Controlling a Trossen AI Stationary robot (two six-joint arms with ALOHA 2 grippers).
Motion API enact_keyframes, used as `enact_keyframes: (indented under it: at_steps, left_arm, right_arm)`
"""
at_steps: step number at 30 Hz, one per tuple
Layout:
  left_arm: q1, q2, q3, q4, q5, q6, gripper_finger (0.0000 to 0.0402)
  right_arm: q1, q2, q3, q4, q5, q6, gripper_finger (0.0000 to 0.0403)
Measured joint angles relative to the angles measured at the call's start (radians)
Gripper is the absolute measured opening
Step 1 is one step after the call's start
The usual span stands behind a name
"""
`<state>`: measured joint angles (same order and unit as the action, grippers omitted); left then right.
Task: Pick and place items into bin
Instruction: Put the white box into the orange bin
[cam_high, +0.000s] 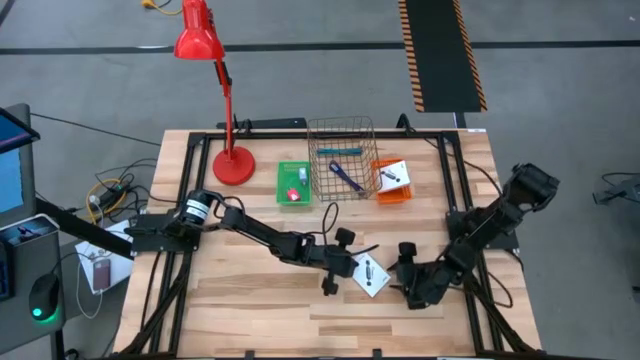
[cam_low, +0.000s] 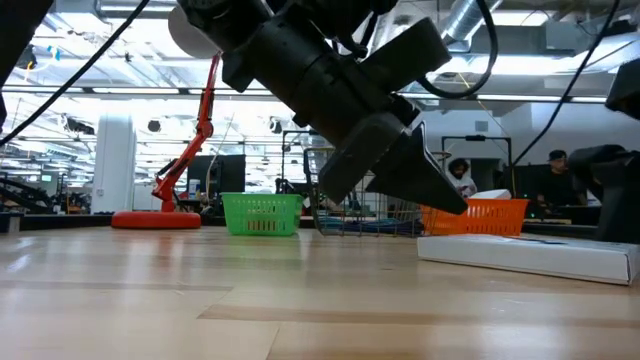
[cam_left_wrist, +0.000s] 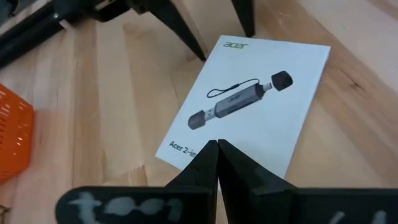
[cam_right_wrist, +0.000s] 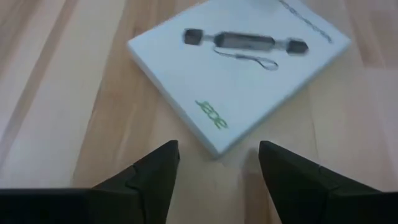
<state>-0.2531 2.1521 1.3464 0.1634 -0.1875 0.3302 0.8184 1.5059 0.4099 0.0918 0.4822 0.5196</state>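
Observation:
A white box printed with a dark pen-like gadget (cam_high: 368, 274) lies flat on the wooden table (cam_high: 250, 300). My left gripper (cam_left_wrist: 216, 147) is shut. It hovers just above the box's edge (cam_left_wrist: 186, 152) nearest the table's left, with a gap showing under its tip (cam_low: 455, 205) in the low view. My right gripper (cam_right_wrist: 217, 152) is open and low at the box's right side, its fingers standing either side of a box corner (cam_right_wrist: 214, 146) without touching. A teal marker (cam_high: 345, 150) and a blue-purple strap (cam_high: 347, 177) lie in the wire basket (cam_high: 340, 130). A second white card (cam_high: 393, 175) sits in the orange bin (cam_high: 392, 195).
A green bin (cam_high: 293, 172) holding a small red block (cam_high: 293, 195) stands left of the wire basket. The red desk lamp (cam_high: 232, 165) stands at the far left of the table. A black frame (cam_high: 450, 200) edges the table. Bare wood lies toward the near edge.

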Motion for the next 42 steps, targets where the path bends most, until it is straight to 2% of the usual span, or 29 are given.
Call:
enact_keyframes:
  at_steps: [9,19,25,42]
  left_arm:
    - [0.005,0.000,0.000,-0.012,0.046,-0.071,0.0000]
    - [0.026,0.033,-0.007,-0.005,0.067,-0.134,0.0000]
    - [0.042,0.051,-0.003,0.004,0.130,-0.178,0.0000]
    - [0.043,0.055,-0.008,-0.026,0.130,-0.221,0.0000]
  right_arm:
    - [-0.014,0.048,0.098,-0.135,0.013,-0.022,0.0217]
    - [-0.015,0.051,0.100,-0.137,0.014,-0.021,0.0217]
    - [-0.025,0.051,0.099,-0.129,0.011,-0.022,0.0216]
    - [-0.027,0.051,0.098,-0.125,0.012,-0.023,0.0218]
